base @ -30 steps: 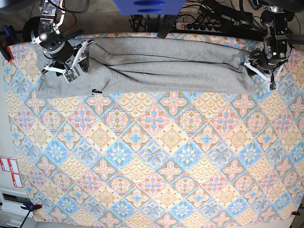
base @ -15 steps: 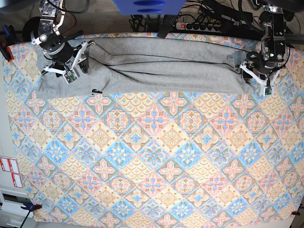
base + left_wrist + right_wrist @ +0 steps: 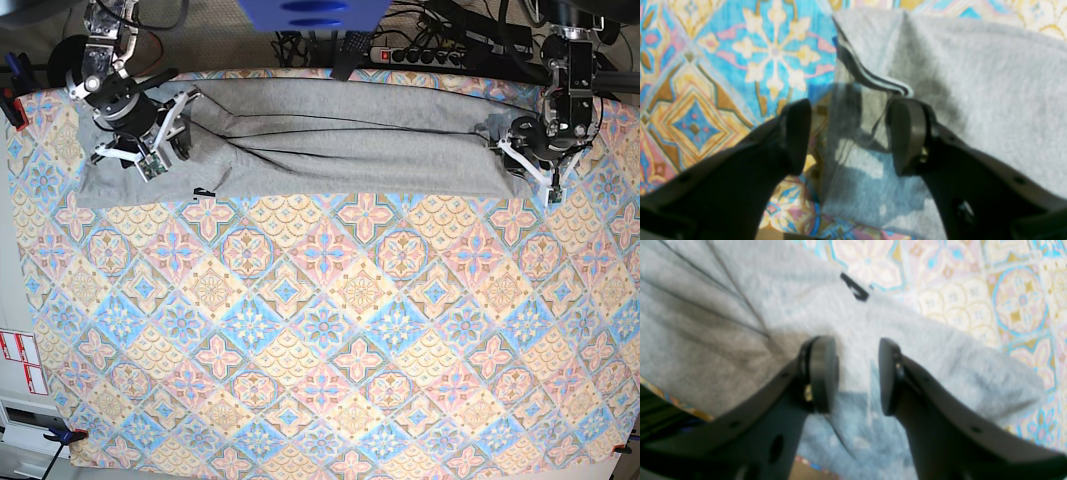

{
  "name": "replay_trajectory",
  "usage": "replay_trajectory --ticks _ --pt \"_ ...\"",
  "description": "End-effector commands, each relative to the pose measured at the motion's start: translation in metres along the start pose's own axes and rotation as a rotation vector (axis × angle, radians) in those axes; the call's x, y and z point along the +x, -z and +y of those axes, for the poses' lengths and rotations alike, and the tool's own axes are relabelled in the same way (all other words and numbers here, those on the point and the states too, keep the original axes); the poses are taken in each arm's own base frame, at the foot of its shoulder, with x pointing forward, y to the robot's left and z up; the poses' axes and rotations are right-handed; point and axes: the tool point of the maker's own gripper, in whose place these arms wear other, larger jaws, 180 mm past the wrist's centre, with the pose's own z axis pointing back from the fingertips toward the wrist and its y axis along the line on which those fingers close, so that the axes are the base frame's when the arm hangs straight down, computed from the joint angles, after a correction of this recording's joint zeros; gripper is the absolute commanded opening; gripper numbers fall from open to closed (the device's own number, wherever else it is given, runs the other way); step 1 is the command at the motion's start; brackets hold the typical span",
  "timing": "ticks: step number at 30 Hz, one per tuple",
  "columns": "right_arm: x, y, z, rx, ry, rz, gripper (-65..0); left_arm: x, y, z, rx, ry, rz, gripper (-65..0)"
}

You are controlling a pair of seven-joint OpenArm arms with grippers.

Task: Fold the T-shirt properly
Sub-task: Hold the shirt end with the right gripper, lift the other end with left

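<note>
- Lying as a long horizontal band along the far edge of the table, the T-shirt (image 3: 330, 140) is already doubled lengthwise, running from one arm to the other across the patterned tablecloth (image 3: 320, 330).
- Your cloth: plain heather grey, soft and matte, with long creases fanning toward the end near the right arm; a small black mark of print shows at its near edge (image 3: 203, 192), also seen in the right wrist view (image 3: 855, 290). The rest of any lettering is hidden, presumably folded under.
- At the opposite end, the left wrist view shows a layered edge with a dark-and-white trim line (image 3: 873, 80); I cannot tell whether it is hem or collar.
- Right gripper (image 3: 857, 376): fingers parted partway, poised over grey cloth with fabric visible between the pads; nothing pinched that I can see. Judged released, lined up on that end of the band.
- Left gripper (image 3: 848, 136): jaws spread wide, straddling the shirt's end edge, one finger (image 3: 796, 133) over tablecloth, the other over cloth. Holding nothing.
- Reading of the placement: you have an arm at each end, likely so both ends can be taken for the next crosswise fold.
- Risk, as judgement: a pinch at the left end could catch only one of the stacked layers.
</note>
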Motion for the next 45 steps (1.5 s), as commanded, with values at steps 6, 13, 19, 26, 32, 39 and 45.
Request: replay_trajectory --ticks 6,13,19,26,32,39,45 --pt "0.009 -0.004 -0.005 -0.011 -0.006 -0.036 -44.7 0.001 0.0 -0.002 -0.006 0.022 -0.002 -26.6" --pt "0.015 -0.002 -0.008 -0.019 -0.01 -0.051 -44.7 -0.03 0.012 0.001 0.002 -0.016 0.083 -26.6" --pt "0.016 -0.002 -0.009 -0.02 -0.01 -0.054 -44.7 -0.043 0.012 -0.002 -0.004 -0.021 0.107 -26.7" --pt "0.016 -0.002 -0.009 -0.02 -0.01 -0.054 -44.7 -0.06 0.012 0.0 -0.001 -0.02 0.144 -40.8" --pt "0.017 -0.002 -0.009 -0.021 -0.01 -0.055 -44.7 -0.063 0.011 -0.023 -0.123 0.036 0.143 -56.7" --pt "0.017 -0.002 -0.009 -0.021 -0.01 -0.055 -44.7 -0.052 0.007 -0.031 -0.166 0.021 0.11 -65.0" --pt "0.016 -0.002 -0.011 -0.026 -0.008 -0.054 -44.7 -0.012 -0.021 -0.032 -0.178 -0.033 -0.038 -65.0"
